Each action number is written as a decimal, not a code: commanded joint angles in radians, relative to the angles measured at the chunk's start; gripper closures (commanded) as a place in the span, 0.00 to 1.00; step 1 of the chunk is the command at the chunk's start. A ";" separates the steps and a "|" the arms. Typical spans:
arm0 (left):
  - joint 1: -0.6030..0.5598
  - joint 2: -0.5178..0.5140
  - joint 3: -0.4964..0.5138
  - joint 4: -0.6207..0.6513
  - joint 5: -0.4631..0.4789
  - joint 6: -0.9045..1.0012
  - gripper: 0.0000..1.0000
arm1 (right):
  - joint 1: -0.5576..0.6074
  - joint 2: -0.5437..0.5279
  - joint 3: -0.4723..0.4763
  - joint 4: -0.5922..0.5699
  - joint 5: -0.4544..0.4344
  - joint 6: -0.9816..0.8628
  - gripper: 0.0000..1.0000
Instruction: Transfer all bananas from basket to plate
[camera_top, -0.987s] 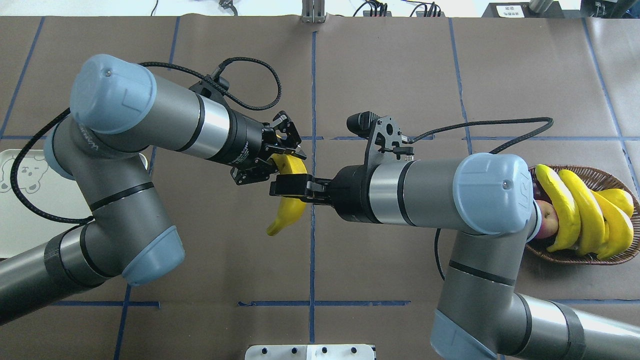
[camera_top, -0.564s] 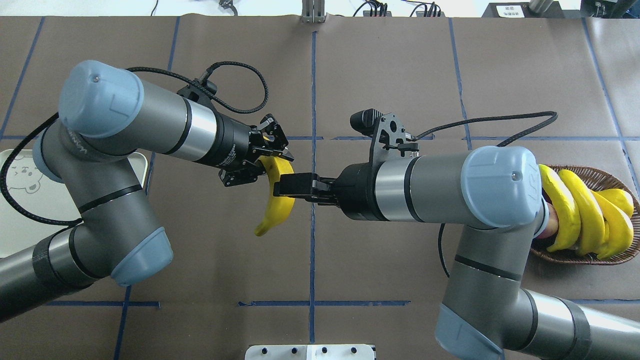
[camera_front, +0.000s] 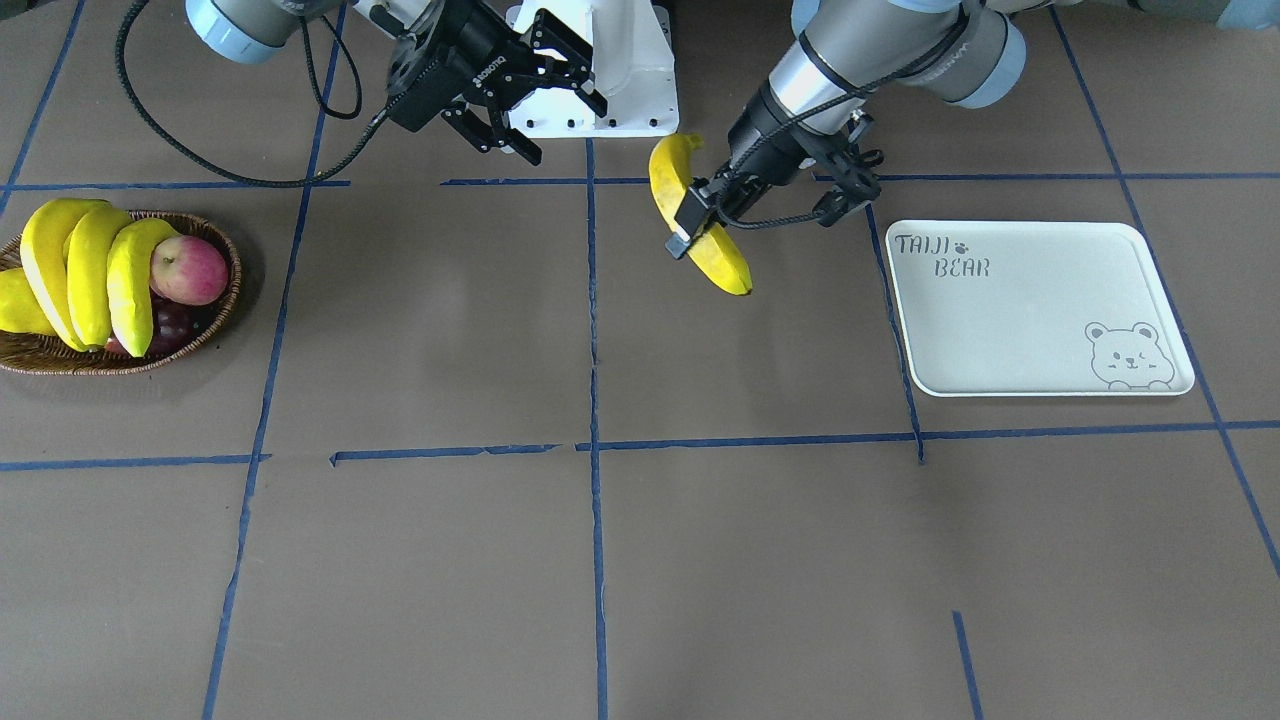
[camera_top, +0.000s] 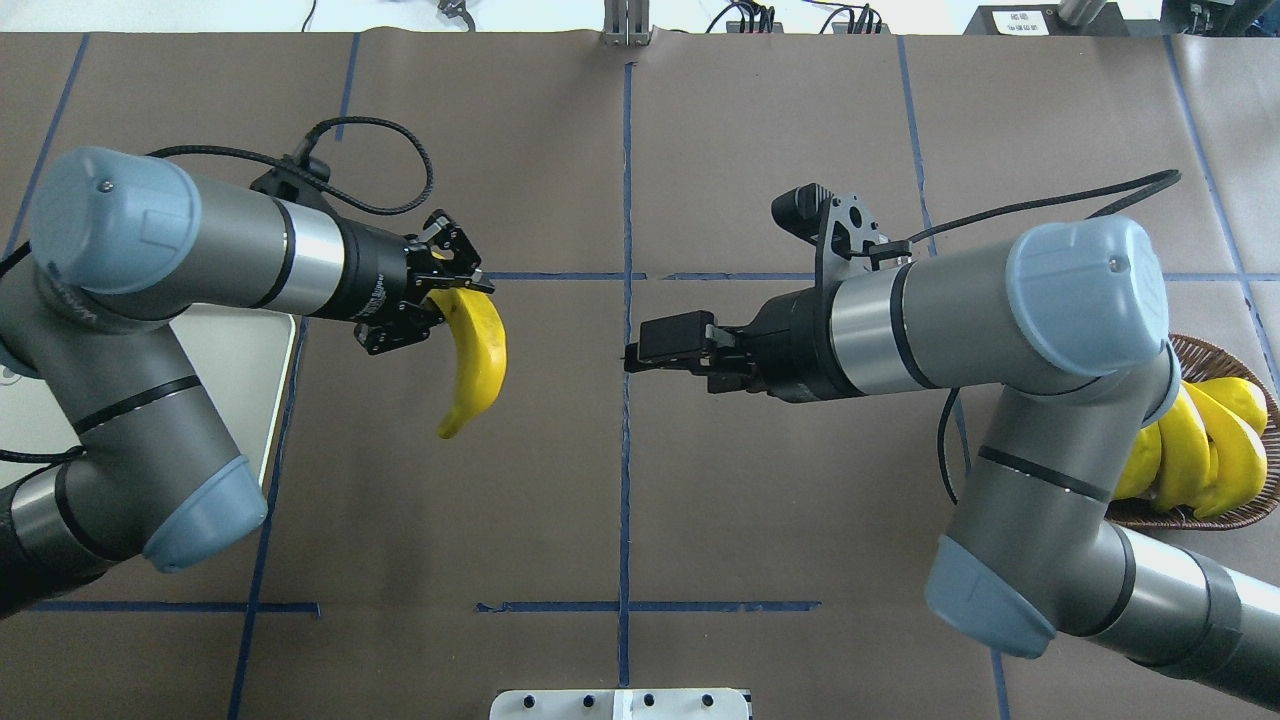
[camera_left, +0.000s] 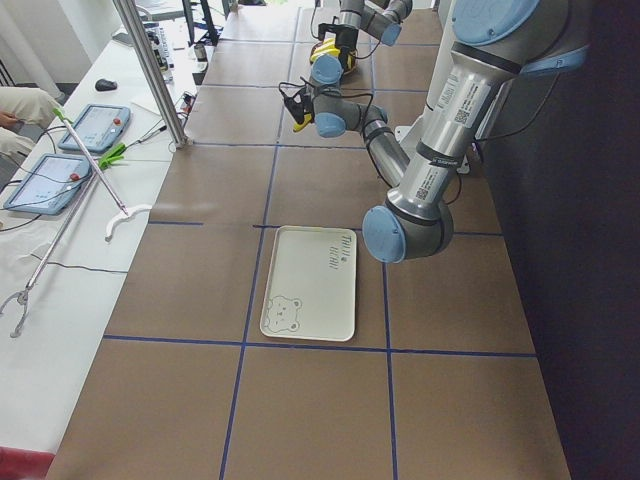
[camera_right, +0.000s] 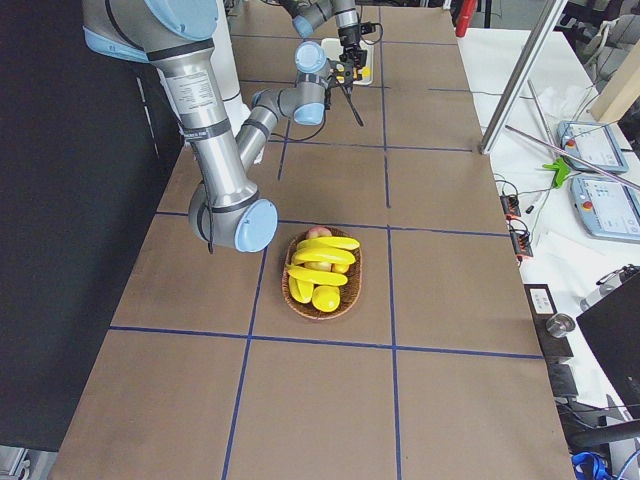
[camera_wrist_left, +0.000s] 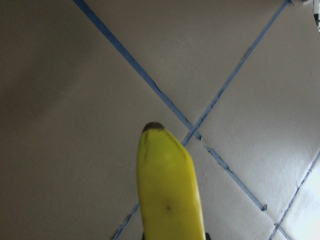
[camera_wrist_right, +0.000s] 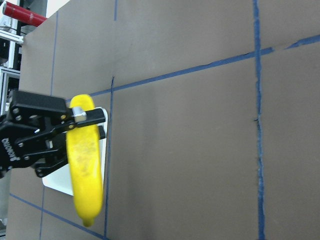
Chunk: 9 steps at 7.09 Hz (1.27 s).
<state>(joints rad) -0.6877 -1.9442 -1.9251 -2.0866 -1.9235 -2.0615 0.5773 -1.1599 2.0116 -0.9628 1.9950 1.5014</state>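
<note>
**One banana in the left end effector, short of the plate**

The held banana (camera_top: 478, 360) was in the air over the brown surface (camera_front: 760, 560), between the centre tape line and the plate (camera_front: 1030, 330). The front-facing view placed it near the plate's edge but not over it. The left end effector (camera_top: 448, 300) was clenched on it toward one end, and the free tip hung down toward the robot's side of the surface. The left arm was folded, its elbow raised over the plate's near side and its forearm reaching inward.

The right end effector (camera_front: 565, 125) was released, its jaws spread wide with nothing between them. It pointed along the surface at the left arm, just on its own side of the centre line and well apart from the banana. The right arm's elbow stood over part of the basket (camera_front: 120, 365) in the overhead view.

In the basket I saw three bananas (camera_front: 75, 260) lying side by side across the top. A red apple (camera_front: 188, 270) sat beside them, another yellow fruit (camera_front: 15, 300) on their far side, and something dark underneath that I could not make out.

The plate read "TAIJI BEAR" (camera_front: 940, 255) in one corner, with a bear outline (camera_front: 1130, 355) in the opposite one. The right end effector's body read "ROBOTIQ".
</note>
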 joint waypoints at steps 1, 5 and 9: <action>-0.058 0.182 -0.069 0.003 -0.033 0.112 1.00 | 0.068 -0.026 0.004 -0.121 0.067 -0.029 0.00; -0.154 0.454 -0.060 0.007 -0.138 0.412 1.00 | 0.119 -0.064 0.032 -0.523 0.070 -0.400 0.00; -0.308 0.485 0.224 -0.172 -0.155 0.628 1.00 | 0.191 -0.197 0.139 -0.708 0.088 -0.747 0.00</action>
<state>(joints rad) -0.9591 -1.4611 -1.8139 -2.1650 -2.0704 -1.4915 0.7462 -1.3103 2.1280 -1.6536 2.0698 0.8233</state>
